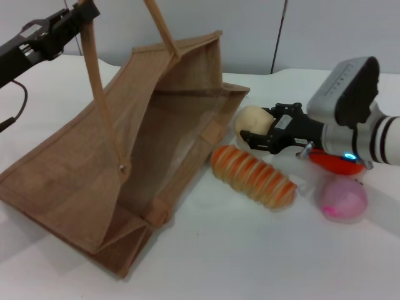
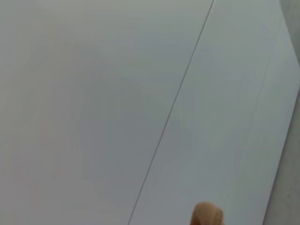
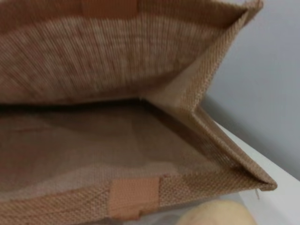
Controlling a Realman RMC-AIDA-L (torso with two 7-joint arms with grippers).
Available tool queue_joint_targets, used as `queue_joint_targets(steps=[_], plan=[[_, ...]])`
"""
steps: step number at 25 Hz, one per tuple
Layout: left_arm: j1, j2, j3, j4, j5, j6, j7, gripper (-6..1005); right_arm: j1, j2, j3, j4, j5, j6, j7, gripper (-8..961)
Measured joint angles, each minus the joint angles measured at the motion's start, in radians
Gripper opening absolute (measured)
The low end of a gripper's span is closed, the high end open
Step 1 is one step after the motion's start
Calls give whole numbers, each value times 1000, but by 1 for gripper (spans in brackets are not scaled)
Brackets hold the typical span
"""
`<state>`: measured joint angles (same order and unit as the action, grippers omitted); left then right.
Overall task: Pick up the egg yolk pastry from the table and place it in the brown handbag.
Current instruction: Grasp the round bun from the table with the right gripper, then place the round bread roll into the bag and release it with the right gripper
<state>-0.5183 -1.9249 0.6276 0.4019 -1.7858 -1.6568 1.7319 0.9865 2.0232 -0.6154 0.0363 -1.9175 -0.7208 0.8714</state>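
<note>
Right gripper [image 1: 257,132] pinching egg yolk pastry [image 1: 254,119] beside brown handbag [image 1: 156,125] mouth; left gripper [image 1: 84,12] clamping a handle [image 1: 100,87].

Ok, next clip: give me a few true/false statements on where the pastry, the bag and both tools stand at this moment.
1. The right tool is shut on the egg yolk pastry. True.
2. The egg yolk pastry already lies inside the brown handbag. False: it is still outside, beside the bag's open mouth.
3. The left tool holds up a handle of the brown handbag. True: this props the mouth open.
4. The striped bread lies inside the bag. False: it lies on the table, outside the bag.
5. The pink ball sits left of the bag in the head view. False: it is on the far right, under the right arm.
</note>
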Motion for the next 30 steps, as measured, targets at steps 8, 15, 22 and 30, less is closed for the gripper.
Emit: queue_joint_targets(steps=[8, 15, 22, 30], plan=[[5, 9, -3, 0, 2, -1, -3, 122, -125, 2, 8, -183, 11, -323, 45, 679], [-14, 5, -1, -1, 4, -4, -3, 123, -153, 4, -20, -249, -1, -523, 49, 665], [-49, 0, -1, -2, 2, -80, -22, 124, -21, 12, -78, -136, -1, -445, 21, 658], [-70, 4, -3, -2, -42, -221, -77, 124, 113, 20, -72, 19, 1, -300, -78, 657]])
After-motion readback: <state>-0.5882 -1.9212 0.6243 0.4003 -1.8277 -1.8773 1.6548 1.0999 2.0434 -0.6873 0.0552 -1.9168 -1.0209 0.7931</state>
